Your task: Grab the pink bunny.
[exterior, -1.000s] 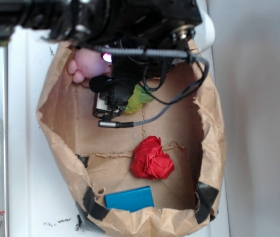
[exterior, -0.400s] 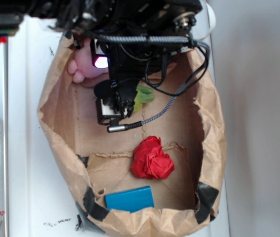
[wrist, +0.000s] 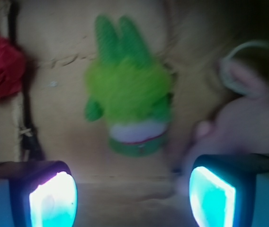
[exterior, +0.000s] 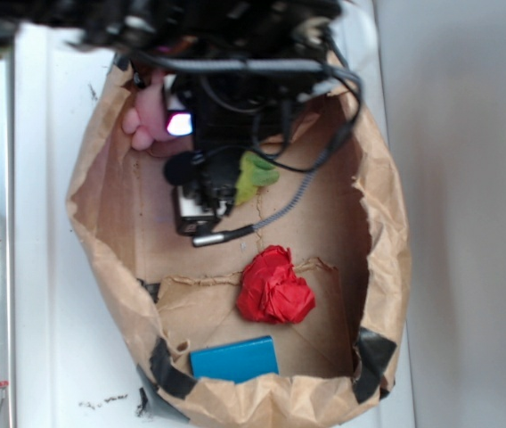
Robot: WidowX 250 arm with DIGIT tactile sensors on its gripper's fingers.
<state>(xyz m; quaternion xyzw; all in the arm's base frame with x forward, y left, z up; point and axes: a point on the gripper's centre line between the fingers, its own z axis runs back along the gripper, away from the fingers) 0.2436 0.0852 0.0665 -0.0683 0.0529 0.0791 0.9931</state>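
Lining the brown paper bag (exterior: 110, 241), creased cardboard floor; jaws spread wide, holding nothing, beside pink bunny (wrist: 250, 118).

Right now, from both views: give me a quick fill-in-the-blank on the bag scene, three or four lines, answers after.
1. In the wrist view, the plush between the gripper fingers is coloured ____.
2. The pink bunny sits partly behind the glowing pad on the ____ edge of the wrist view.
3. All the toys lie inside a brown ____ bag.
4. In the exterior view, the flat blue block lies nearer the bottom of the picture than the ____ wad.

Missing words: green; right; paper; red
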